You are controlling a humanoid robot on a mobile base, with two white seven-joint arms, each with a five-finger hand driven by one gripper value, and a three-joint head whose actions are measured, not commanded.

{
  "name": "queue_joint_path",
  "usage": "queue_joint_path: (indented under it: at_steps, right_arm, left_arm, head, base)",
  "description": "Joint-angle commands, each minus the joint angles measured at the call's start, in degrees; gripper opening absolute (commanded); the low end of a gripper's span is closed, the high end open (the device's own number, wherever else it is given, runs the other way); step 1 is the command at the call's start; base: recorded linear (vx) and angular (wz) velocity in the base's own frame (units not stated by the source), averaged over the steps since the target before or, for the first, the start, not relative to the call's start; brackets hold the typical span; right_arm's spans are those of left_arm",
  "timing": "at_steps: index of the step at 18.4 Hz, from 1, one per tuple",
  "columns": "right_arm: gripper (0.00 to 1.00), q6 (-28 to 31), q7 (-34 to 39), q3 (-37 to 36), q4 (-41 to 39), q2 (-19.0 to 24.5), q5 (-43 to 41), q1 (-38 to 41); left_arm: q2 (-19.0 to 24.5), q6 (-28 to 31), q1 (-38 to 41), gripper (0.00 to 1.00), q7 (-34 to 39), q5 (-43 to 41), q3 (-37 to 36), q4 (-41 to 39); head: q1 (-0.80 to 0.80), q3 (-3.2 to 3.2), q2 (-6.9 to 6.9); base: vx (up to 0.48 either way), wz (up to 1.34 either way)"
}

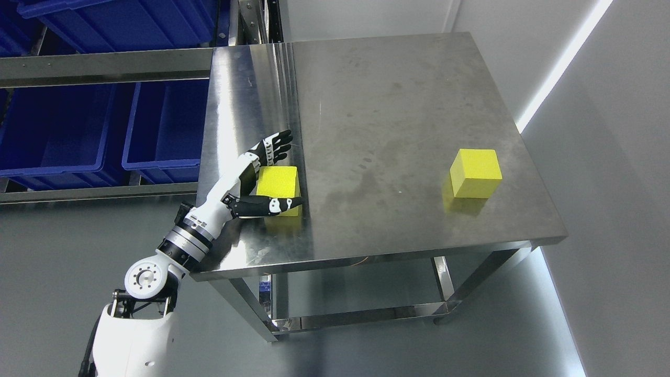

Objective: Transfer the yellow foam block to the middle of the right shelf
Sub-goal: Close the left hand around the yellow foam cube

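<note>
1. The left hand (261, 175) lay on the steel table (398, 104) near its left front corner, with the arm coming in from the lower left. The right arm was not in view.
2. The hand was spread wide around a yellow foam block (281, 183): the fingers (275, 145) stretched out above the far side of the block, and the thumb (269, 205) lay along its near side. I could not tell if they already pressed on the foam, so I judged that the block was framed but not yet gripped.
3. A second yellow block (475, 173) stood well apart, near the right edge of the table (nothing touched it).
4. The step in hand seemed to be the grasp, so the task was at its beginning. The block rested on the table, not lifted.
5. The next move probably called for closing the fingers and thumb on opposite faces, gently because foam yields, then lifting straight up.
6. Blue bins (63, 131) on a rack showed at the left; the right shelf was not visible.
</note>
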Motion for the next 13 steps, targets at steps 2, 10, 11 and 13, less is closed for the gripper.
queue_joint_path:
  at_steps: [2,10,11,13]
  right_arm:
    - [1.00,0.00,0.02,0.00,-1.00,-1.00,0.00,-0.17]
    - [1.00,0.00,0.02,0.00,-1.00,-1.00,0.00,-0.18]
    - [1.00,0.00,0.02,0.00,-1.00,-1.00,0.00,-0.18]
    - [1.00,0.00,0.02,0.00,-1.00,-1.00,-0.09,-0.18]
  left_arm:
    - [0.62,0.00,0.87,0.81,-0.04,-0.77,-2.77,1.93]
    - [-1.48,-0.88,2.18,0.39,-0.13,-0.60,3.56,2.37]
    - [-1.48,-0.97,2.18,0.38,-0.13,-0.51,3.90,2.37]
    - [-1.89,-1.93,2.10,0.38,-0.13,-0.51,4.43,2.37]
  head:
    - [0.00,0.00,0.00]
    - [0.00,0.00,0.00]
    - [0.00,0.00,0.00]
    - [0.00,0.00,0.00]
  base:
    - [0.000,0.00]
    - [0.000,-0.01]
    - [0.001,-0.03]
    - [0.000,0.00]
